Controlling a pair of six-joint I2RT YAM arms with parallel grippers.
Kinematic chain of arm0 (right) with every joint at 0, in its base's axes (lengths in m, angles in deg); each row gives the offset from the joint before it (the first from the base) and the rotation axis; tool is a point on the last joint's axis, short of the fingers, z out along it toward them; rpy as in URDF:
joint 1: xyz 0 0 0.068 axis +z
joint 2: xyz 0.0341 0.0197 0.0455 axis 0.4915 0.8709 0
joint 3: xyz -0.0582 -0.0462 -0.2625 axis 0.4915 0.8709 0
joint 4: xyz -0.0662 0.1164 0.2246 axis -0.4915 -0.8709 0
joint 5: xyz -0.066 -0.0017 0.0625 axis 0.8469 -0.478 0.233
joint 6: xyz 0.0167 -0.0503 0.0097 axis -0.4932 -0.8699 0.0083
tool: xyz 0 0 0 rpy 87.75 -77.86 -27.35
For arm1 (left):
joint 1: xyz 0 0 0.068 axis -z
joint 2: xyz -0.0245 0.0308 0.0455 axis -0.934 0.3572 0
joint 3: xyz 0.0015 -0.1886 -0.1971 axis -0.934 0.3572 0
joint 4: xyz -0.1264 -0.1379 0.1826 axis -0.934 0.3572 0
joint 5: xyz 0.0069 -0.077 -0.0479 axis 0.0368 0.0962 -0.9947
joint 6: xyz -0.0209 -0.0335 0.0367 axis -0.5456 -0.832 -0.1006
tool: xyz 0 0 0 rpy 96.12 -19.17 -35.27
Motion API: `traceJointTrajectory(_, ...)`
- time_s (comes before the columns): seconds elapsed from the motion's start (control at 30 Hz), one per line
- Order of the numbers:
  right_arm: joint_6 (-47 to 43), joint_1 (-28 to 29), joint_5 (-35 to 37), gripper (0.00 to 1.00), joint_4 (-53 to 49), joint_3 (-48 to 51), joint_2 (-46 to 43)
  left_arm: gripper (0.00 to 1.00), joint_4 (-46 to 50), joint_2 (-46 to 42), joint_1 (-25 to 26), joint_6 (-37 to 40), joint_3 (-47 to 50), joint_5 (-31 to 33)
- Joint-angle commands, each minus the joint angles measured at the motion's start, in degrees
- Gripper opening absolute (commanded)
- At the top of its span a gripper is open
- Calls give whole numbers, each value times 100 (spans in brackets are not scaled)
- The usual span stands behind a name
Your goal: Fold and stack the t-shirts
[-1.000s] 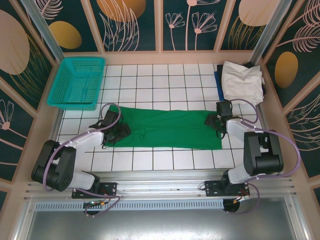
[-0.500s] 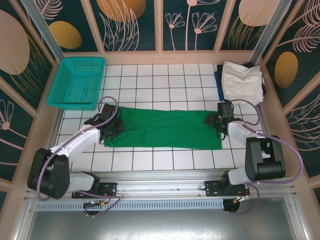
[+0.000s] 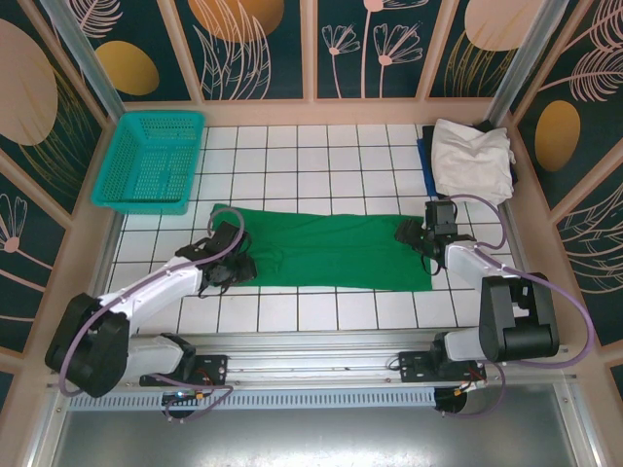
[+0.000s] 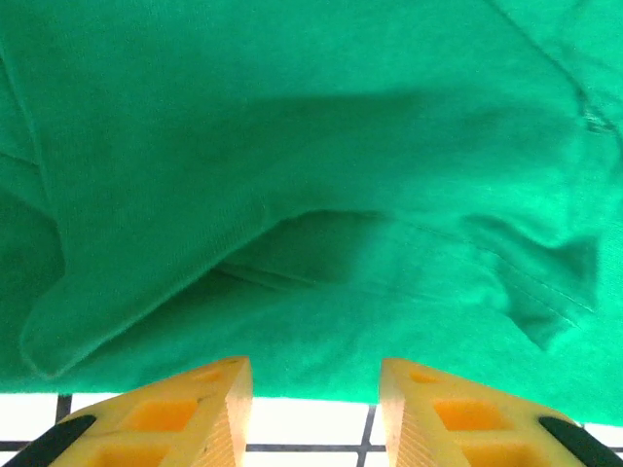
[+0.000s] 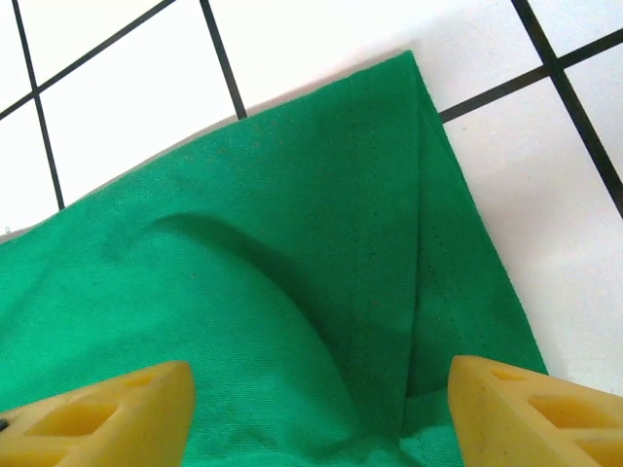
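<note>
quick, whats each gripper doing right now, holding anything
left gripper: open, at the edge of the green shirt, holding nothing
right gripper: open wide over the green shirt, holding nothing

Spread t-shirt (image 3: pixel 331 251) lies between left tool (image 4: pixel 313 375) and right tool (image 5: pixel 321 389); basket (image 3: pixel 151 161) far-left, seemingly stacked shirts (image 3: pixel 472 156) far-right.

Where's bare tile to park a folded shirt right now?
Widest free patch: tiled table between the teal basket and the off-white pile, behind the green shirt. Narrower strip between that shirt and the near rail. Crowded: both shirt ends, where the left gripper and right gripper sit.
</note>
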Motion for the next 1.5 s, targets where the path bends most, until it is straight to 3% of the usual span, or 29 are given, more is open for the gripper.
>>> traceJointTrajectory(0.0,13,-1,-56,69,86,67,-134,39,-102,411,-5,46,-385,267)
traceJointTrajectory(0.37,-21,-15,-4,69,41,180,-294,35,26,1378,-5,306,-917,748)
traceJointTrajectory(0.53,-22,-9,39,69,14,182,-350,5,191,1370,-5,369,-1043,766)
traceJointTrajectory(0.6,-21,-15,32,69,18,191,-380,0,299,1263,-7,390,-1109,792)
traceJointTrajectory(0.83,-28,-10,6,69,-19,200,-420,0,875,780,-5,536,-1340,649)
traceJointTrajectory(1.27,-15,1,-91,70,94,320,-534,0,1201,599,12,1010,-939,-909)
traceJointTrajectory(1.4,-28,9,-148,70,115,353,-602,33,1226,726,-3,950,-864,-613)
traceJointTrajectory(1.47,-22,73,-150,70,93,300,-677,39,1243,702,0,898,-983,-428)
